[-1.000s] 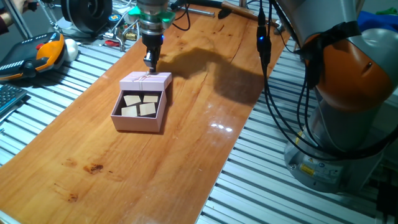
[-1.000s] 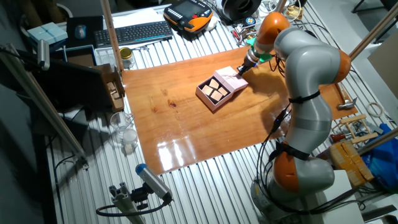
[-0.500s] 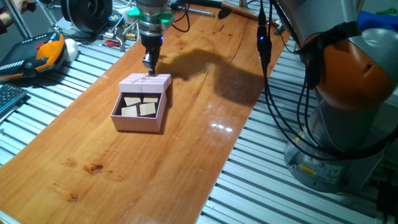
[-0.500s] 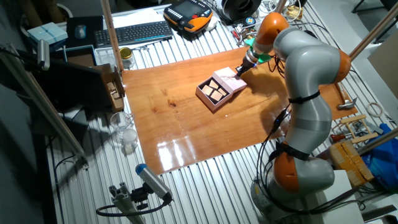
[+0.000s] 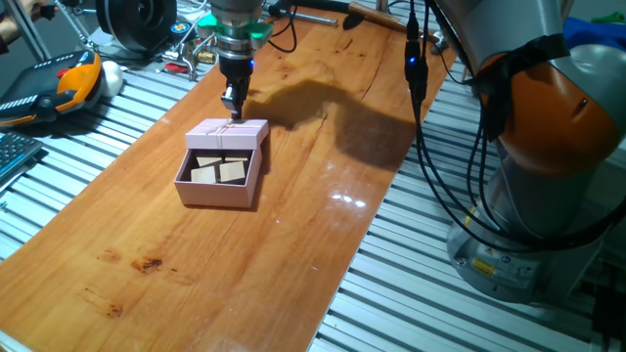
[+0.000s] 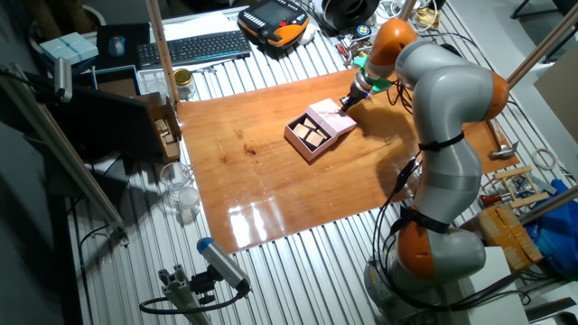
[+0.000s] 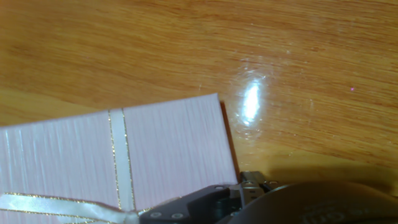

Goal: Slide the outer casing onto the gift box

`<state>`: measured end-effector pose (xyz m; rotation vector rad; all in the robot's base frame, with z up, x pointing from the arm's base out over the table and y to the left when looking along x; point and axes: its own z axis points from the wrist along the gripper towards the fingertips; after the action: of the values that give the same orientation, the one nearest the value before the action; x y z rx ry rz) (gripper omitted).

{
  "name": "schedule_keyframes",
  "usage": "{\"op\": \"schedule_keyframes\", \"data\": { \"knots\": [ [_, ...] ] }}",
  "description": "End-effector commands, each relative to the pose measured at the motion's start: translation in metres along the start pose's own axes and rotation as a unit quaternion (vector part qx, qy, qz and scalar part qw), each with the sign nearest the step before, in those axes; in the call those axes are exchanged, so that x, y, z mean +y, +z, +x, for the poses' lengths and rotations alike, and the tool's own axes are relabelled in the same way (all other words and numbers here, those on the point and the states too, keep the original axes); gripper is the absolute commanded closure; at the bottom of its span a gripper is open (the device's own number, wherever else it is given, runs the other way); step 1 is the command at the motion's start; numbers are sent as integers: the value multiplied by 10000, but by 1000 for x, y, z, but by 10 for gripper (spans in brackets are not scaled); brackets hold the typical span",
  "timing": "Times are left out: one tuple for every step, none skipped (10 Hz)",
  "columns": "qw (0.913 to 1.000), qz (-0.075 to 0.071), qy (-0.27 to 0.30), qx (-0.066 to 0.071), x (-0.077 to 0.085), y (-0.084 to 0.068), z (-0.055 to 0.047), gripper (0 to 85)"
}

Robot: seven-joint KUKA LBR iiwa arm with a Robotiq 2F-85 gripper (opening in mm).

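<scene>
The outer casing [image 5: 231, 135], pale pink with a thin string bow, lies over the far part of the gift box [image 5: 217, 189]. The gift box is a pale pink tray, and its tan squares [image 5: 221, 171] show only in the uncovered near part. My gripper [image 5: 232, 103] is shut, fingers together, touching the casing's far edge. The other fixed view shows the gripper [image 6: 346, 102], the casing [image 6: 327, 116] and the tray [image 6: 303, 139] in a line. The hand view shows the casing's top [image 7: 161, 149] with its string, and the dark gripper body [image 7: 236, 199] at the bottom edge.
The wooden board [image 5: 293, 244] lies on a slatted metal table. An orange teach pendant [image 5: 68, 83] lies at the left, tools [image 5: 191, 54] at the far end. The robot base [image 5: 548, 196] and cables stand at the right. A keyboard [image 6: 194, 47] and glass jars [image 6: 179, 190] sit beyond the board.
The casing has slid further over the tray, towards the near side, so less of the tan squares shows. The gripper has followed behind its far edge.
</scene>
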<state>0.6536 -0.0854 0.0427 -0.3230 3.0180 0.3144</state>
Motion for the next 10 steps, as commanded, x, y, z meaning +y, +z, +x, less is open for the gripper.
{"op": "schedule_keyframes", "data": {
  "knots": [
    [10000, 0, 9, 0, 2, 0, 0, 850],
    [10000, -7, 17, -2, 3, 0, 0, 850],
    [10000, -7, 17, -2, 4, 1, 0, 850],
    [10000, -16, 17, 4, 5, 1, 0, 850],
    [10000, -16, 17, 4, 5, 1, -1, 850],
    [10000, -16, 17, 4, 5, 1, -1, 850],
    [10000, -13, 17, -11, 5, 2, -1, 850],
    [10000, -2, -6, -24, 4, 3, -1, 850],
    [10000, 5, -22, -22, 4, 4, -1, 850],
    [10000, 9, -37, -37, 5, 5, -1, 850]
  ]
}}
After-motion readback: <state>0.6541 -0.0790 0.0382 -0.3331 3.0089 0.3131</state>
